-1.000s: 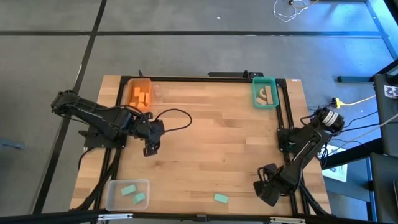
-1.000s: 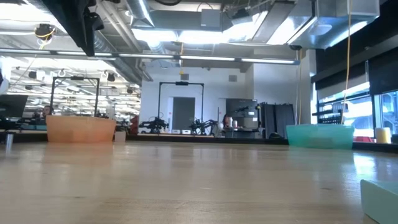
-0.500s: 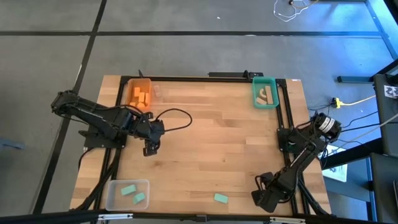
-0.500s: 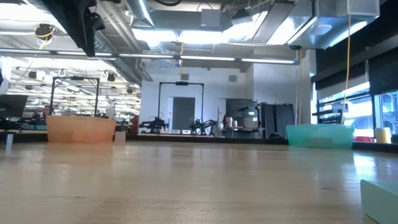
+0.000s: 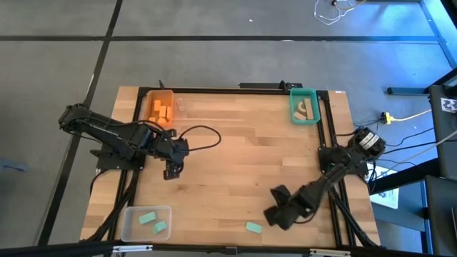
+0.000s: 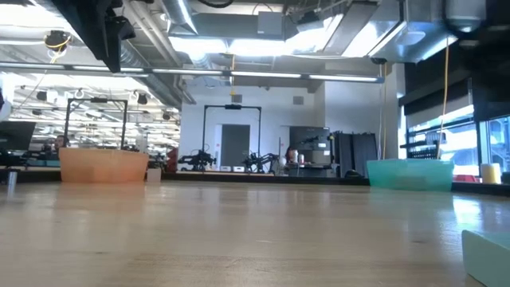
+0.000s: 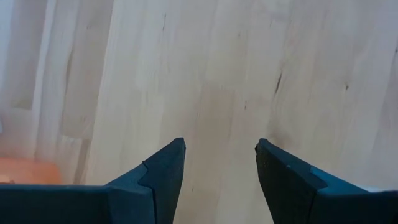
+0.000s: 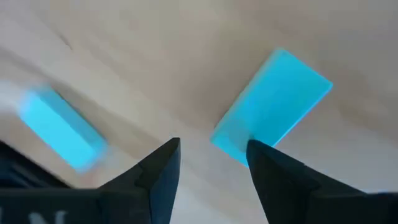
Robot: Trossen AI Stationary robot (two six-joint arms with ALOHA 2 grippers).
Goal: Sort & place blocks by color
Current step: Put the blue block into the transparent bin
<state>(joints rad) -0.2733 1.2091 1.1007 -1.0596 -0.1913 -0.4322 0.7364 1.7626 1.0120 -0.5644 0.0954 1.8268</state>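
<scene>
Butcher-block tabletop (image 5: pixel 235 143) under you, workshop hall beyond, and one loose teal block (image 5: pixel 253 228) lying flat on the wood near the front edge, well apart from the clear bin (image 5: pixel 127 214) where two teal blocks (image 5: pixel 153 222) already sit. Orange blocks (image 5: pixel 161 110) are in the orange bin (image 5: pixel 152 96) at the far left corner, pale wood pieces (image 5: pixel 306 109) in the teal bin (image 5: pixel 292 107) at the far right.

Your right gripper (image 5: pixel 275 214) is stretched low across the table, just beside the loose teal block; from its wrist, the block (image 8: pixel 272 104) lies just ahead of the fingers (image 8: pixel 158 171), which stand spread with nothing between them. It looks like a light, stiff, smooth-painted slab, so I'd pinch it across the narrow width, square to the long sides, or it may skate on the wood.

Your left gripper (image 5: pixel 171 168) hangs folded over bare wood just in front of the orange bin, fingers (image 7: pixel 165 171) apart, holding nothing.
</scene>
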